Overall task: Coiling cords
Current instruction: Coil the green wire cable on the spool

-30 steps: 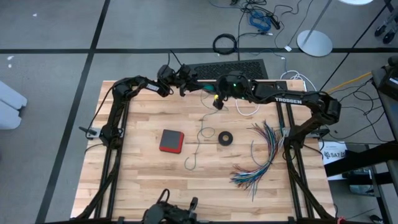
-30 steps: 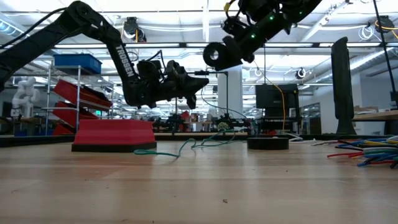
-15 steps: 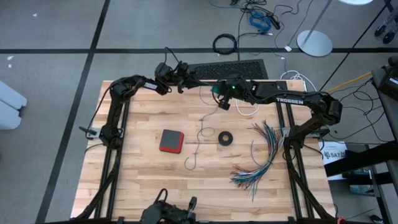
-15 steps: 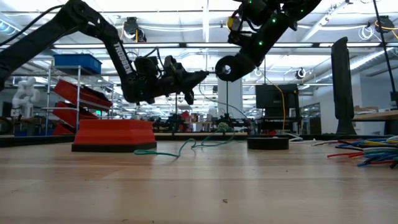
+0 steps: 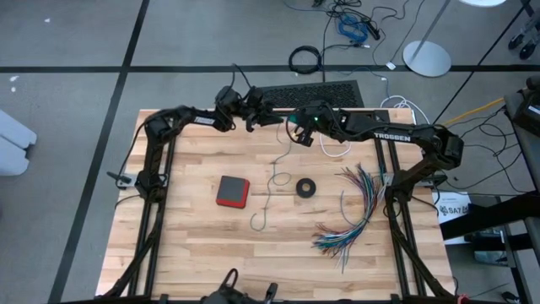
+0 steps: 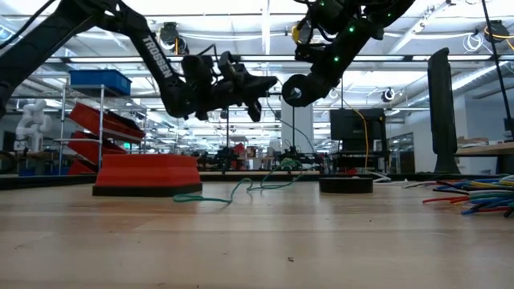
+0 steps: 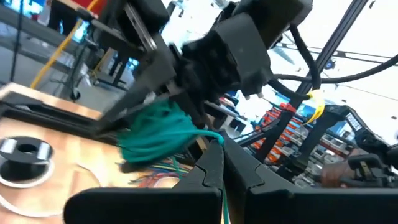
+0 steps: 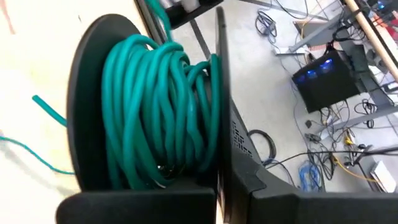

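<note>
Observed above the far edge of the table (image 5: pixel 194 253), near its middle: left gripper (image 5: pixel 256 118) and right gripper (image 5: pixel 297 128), raised well clear of the wood and nearly tip to tip. Right gripper closed, holding a black spool wound round with many turns of the teal-green cord (image 8: pixel 158 106), serving as the former for the coil. Left gripper closed; fingertips pointing straight at that bundle, seen just ahead of them in the left wrist view. Whether any cord is pinched there: cannot tell. From the bundle, the free length of teal-green cord hangs down to the surface and runs toward the near edge, wandering past the small black ring (image 5: pixel 305 187) and ending in a hook near the middle of the table, beside the red block (image 5: pixel 232 192). Long axis of the loose run: far-to-near. Nearer to the slack: left gripper, directly above its top end; right gripper offset toward the right edge. White cord (image 5: pixel 336 145) lying in loops by the far edge, under the right arm, untouched. Judged: further turns depend on feeding the slack across the gap between the two grippers. Multicoloured wires (image 5: pixel 359 211) toward the right edge, uninvolved.
</note>
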### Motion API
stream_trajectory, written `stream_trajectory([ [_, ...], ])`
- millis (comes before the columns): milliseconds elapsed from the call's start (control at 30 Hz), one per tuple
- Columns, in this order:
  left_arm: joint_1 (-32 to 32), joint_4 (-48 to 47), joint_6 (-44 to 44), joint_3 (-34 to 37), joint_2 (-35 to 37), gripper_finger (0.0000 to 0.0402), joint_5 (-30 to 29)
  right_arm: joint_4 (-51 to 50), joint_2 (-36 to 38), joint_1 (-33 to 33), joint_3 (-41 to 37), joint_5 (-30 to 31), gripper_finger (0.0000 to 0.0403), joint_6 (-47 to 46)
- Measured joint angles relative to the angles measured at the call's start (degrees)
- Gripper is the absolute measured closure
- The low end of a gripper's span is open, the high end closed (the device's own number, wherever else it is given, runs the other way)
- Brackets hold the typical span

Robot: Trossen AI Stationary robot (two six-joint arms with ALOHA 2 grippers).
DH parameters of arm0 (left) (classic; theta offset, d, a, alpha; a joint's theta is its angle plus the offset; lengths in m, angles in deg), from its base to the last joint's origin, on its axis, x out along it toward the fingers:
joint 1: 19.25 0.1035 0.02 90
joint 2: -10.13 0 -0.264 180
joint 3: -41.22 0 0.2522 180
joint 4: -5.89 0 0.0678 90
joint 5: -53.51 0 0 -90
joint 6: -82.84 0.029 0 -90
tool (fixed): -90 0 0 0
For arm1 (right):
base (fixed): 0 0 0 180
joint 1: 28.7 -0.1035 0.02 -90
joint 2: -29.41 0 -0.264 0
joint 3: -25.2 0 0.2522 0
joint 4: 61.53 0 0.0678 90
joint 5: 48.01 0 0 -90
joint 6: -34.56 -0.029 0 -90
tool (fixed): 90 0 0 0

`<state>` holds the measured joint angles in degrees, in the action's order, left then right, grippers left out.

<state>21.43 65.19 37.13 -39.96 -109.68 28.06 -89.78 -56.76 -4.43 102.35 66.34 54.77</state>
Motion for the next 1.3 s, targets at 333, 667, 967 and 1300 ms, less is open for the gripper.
stream_trajectory([
  [333, -3.16, -0.75, -1.41, 0.0, 0.0, 0.0402, -7.8, 4.77, -1.48, 0.02, 0.0, 2.8, 0.0403, -3.45],
  [667, -4.45, -0.25, -1.95, -0.02, 0.02, 0.0402, -14.86, 14.04, -5.91, 0.08, -0.04, 3.56, 0.0403, -6.43],
  [967, -4.75, -1.33, 1.55, -0.04, 0.11, 0.0379, -14.54, 20.89, -6.51, 0.07, -0.09, 2.95, 0.0403, -7.25],
  [1300, -6.06, -1.82, 7.13, -0.04, 0.11, 0.0376, -17.23, 24.44, -6.43, 0.2, -0.09, 2.56, 0.0403, -7.39],
])
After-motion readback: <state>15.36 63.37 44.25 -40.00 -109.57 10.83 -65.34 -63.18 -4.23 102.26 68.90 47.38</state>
